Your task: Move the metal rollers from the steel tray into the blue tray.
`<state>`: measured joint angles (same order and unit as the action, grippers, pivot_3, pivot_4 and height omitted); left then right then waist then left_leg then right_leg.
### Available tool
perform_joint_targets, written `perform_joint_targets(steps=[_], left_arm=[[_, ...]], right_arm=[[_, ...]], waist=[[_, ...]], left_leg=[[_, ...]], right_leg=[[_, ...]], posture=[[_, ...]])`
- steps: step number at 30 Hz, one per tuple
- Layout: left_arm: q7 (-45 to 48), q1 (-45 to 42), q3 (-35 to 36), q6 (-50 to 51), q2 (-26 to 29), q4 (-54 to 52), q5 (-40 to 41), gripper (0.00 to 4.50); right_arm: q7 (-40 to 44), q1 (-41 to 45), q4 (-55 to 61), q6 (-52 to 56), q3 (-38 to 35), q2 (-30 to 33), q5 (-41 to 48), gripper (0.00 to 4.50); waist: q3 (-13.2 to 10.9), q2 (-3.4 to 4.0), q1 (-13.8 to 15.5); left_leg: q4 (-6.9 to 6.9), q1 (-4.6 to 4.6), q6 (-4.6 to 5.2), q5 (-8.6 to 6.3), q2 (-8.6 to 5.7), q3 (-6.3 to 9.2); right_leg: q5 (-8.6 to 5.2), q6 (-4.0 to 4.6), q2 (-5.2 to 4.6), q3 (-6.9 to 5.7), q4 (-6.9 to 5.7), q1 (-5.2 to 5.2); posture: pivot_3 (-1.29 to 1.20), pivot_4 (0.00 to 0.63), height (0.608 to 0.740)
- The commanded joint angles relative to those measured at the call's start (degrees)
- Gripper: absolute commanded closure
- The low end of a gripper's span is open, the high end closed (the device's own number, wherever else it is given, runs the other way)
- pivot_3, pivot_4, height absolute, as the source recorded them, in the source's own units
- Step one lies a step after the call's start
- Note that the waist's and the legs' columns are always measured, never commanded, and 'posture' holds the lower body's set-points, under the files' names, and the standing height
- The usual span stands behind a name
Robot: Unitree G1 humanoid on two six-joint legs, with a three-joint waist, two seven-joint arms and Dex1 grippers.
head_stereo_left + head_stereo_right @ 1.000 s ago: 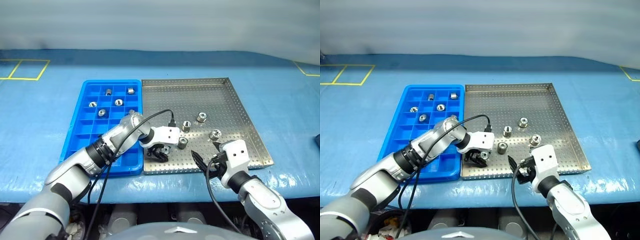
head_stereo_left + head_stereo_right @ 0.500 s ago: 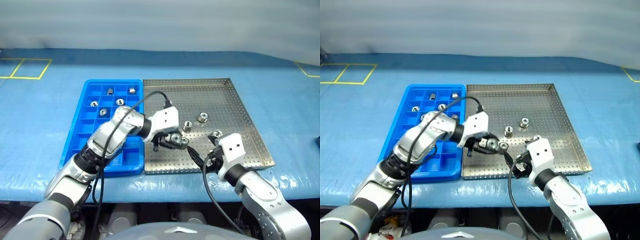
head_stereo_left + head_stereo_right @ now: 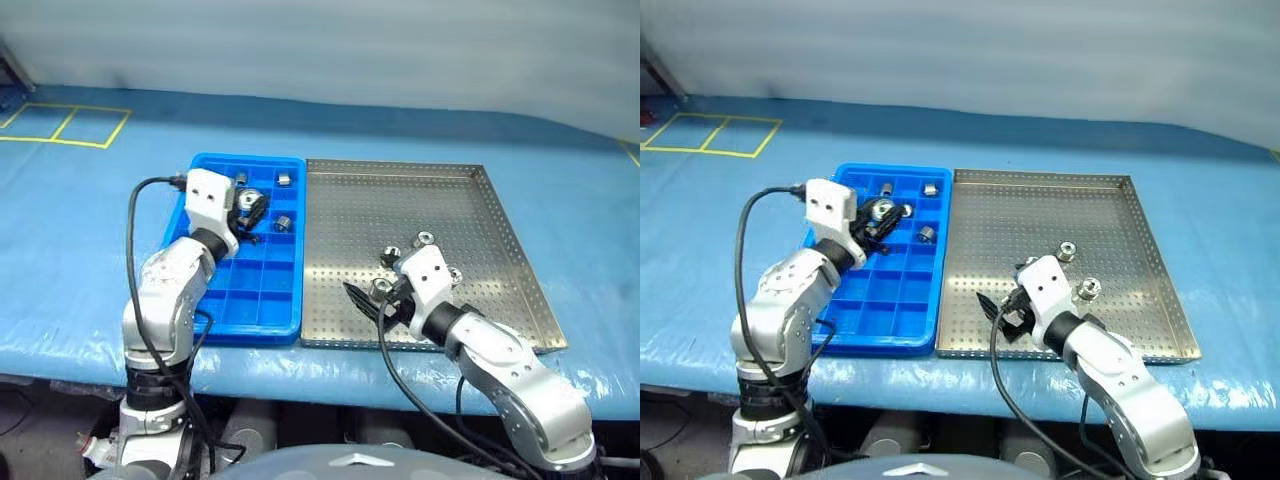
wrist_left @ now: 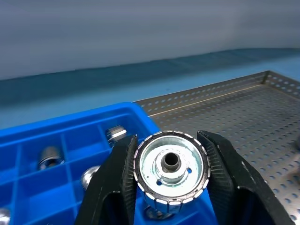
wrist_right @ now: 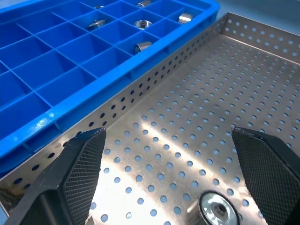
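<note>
Two trays are set side by side and touching on a blue-covered table [image 3: 60, 250]: the blue tray [image 3: 262, 310] on the robot's left, the steel tray [image 3: 500, 220] on its right. One metal roller [image 4: 171, 165] is pinched between the two black fingers [image 4: 117, 187] of the left gripper [image 3: 250, 207], which is held over the far compartments of the blue tray. The roller's flat face, with its dark centre hole, is turned toward the wrist camera. Several more rollers are seen lying in far compartments of the blue tray, among them one [image 3: 284, 223] near the steel tray's side and one [image 3: 285, 180] in the farthest row. The right gripper [image 3: 365, 300] is held low over the near part of the steel tray, its fingers [image 5: 70, 173] spread wide with nothing between them. A roller [image 5: 216, 207] is seen on the perforated floor just ahead of these fingers. Further rollers [image 3: 1089, 289] are left on the steel tray beside the right wrist, one [image 3: 1066, 251] slightly farther back.
</note>
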<state>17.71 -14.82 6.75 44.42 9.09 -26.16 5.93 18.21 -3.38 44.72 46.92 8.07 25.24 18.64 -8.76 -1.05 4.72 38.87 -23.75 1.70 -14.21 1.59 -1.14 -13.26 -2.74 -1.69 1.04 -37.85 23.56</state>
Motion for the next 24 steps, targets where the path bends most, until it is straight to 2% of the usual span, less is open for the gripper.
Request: perform_joint_targets(steps=[1,7,11,24], left_arm=[[-8.22,2.36,0.48,-3.57,-0.29,-3.11,-5.35,2.80],[-16.97,5.24,-0.62,-3.75,-2.01,-1.28,-10.49,2.80],[-17.37,6.75,-2.36,-5.34,-1.90,1.62,-11.17,2.80],[-16.74,1.49,-1.79,-10.10,-1.10,12.25,-9.00,2.80]], right_arm=[[1.91,2.51,-0.25,-0.04,0.81,0.74,0.57,0.00],[3.18,4.28,-1.25,0.33,1.62,0.81,0.67,0.00],[3.28,3.69,-0.61,0.43,2.26,0.65,0.60,0.00],[0.43,-0.45,2.87,1.82,0.03,-0.39,0.76,0.00]], waist=[[-0.01,-0.02,0.79],[-0.01,-0.03,2.66],[-0.01,-0.02,3.15],[-0.01,-0.03,2.50]], left_leg=[[0.00,-0.01,0.01,-0.01,0.00,-0.01],[0.03,-0.06,0.02,-0.02,-0.02,0.04],[0.03,-0.07,0.02,-0.02,-0.01,0.04],[0.03,-0.15,0.02,-0.02,0.00,0.05]], right_leg=[[0.03,0.05,-0.01,0.00,0.02,-0.01],[0.13,0.21,-0.04,-0.06,0.06,0.00],[0.12,0.24,-0.05,-0.08,0.05,0.01],[0.12,0.32,-0.07,-0.13,0.07,0.08]], posture=[[0.30,0.150,0.740],[0.31,0.150,0.740],[0.31,0.150,0.740],[0.23,0.150,0.740]])
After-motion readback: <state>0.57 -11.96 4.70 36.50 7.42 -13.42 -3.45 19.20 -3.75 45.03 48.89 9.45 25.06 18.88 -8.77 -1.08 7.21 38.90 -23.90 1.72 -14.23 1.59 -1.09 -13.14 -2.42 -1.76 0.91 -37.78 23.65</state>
